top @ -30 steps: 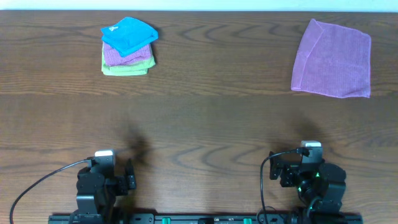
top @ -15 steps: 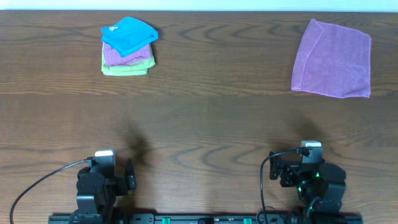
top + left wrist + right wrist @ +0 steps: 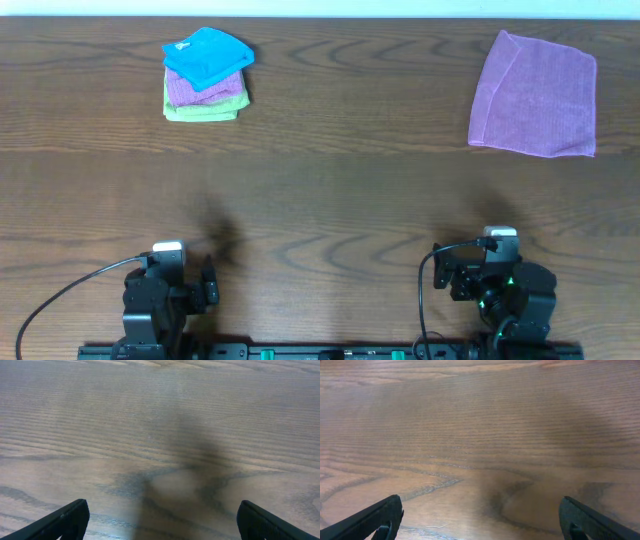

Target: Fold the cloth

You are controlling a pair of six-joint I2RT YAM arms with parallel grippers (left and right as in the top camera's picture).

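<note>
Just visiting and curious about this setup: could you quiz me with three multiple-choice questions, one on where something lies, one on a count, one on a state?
1. Where is the blue cloth?
A) spread out mid-table
B) folded atop the pile at the far left
C) in the right jaws

2. How many cloths are in that pile?
A) two
B) five
C) three

3. How do both arms' jaws stand?
A) open and empty
B) shut on a cloth
C) shut on a cup

Answers:
1 B, it caps the pile in the overhead view.
2 C, blue lies over a purple cloth, which lies over a lime-green cloth.
3 A, the wrist views show the left fingertips and right fingertips wide apart over bare table.
</note>
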